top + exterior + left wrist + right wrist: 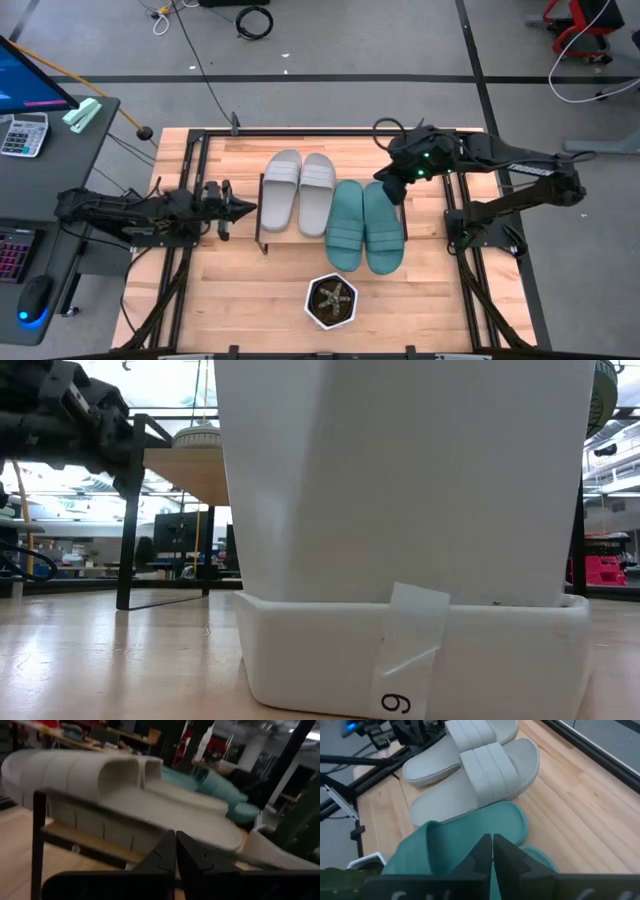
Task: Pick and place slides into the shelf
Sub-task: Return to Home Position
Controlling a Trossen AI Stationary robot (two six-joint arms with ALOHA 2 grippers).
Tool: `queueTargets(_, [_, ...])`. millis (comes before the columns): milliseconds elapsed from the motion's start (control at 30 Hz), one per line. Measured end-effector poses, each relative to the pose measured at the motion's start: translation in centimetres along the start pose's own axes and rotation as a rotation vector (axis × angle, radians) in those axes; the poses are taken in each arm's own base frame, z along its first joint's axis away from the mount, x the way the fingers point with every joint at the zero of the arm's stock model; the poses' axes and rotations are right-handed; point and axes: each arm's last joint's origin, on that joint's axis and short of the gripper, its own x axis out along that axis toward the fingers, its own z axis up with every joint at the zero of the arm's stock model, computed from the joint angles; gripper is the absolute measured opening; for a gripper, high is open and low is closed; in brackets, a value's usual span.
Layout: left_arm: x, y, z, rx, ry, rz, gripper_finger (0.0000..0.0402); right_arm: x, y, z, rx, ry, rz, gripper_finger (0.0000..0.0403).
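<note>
Two light grey slides and two teal slides lie side by side, soles down, on the top board of the shelf. The board and a black leg of the shelf show close up in the left wrist view. My left gripper is shut and points level at the shelf's left end, just short of the nearest grey slide. My right gripper is shut and slants down above the far ends of the teal slides. Nothing sits between its fingers.
A white hexagonal plant pot stands near the table's front edge and fills the low view as a white pot. Black frame rails run along both table sides. A desk with a calculator stands off to the left.
</note>
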Motion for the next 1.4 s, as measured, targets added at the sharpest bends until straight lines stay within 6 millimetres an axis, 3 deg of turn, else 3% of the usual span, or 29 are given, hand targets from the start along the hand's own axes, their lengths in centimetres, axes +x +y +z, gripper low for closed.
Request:
queueTargets(233, [0.0,0.1,-0.2,0.001,0.015,0.006,0.0006,-0.9,-0.3,-0.3,0.022,-0.008,-0.022,0.0023])
queueTargets(500, [0.0,0.1,-0.2,-0.048,0.017,0.007,0.0040,-1.6,-0.2,-0.7,-0.003,-0.004,-0.019,0.0022])
queueTargets(700, [0.0,0.1,-0.2,-0.048,0.016,0.006,0.0054,-3.6,-0.5,-1.1,-0.012,-0.056,-0.002,0.0022])
queueTargets(800, [0.0,0.0,-0.1,0.005,0.014,-0.008,0.0055,-4.2,-0.9,-2.4,-0.023,-0.052,0.011,0.0022])
queueTargets(1133, [-0.2,-0.7,1.7,0.441,-0.186,-0.067,0.0044,-4.4,-3.1,-7.6,0.054,-0.103,0.049,0.0022])
queueTargets(1400, [-0.2,-0.7,1.7,0.442,-0.182,-0.066,0.0052,-4.5,-4.5,-10.9,0.033,-0.132,0.084,0.0022])
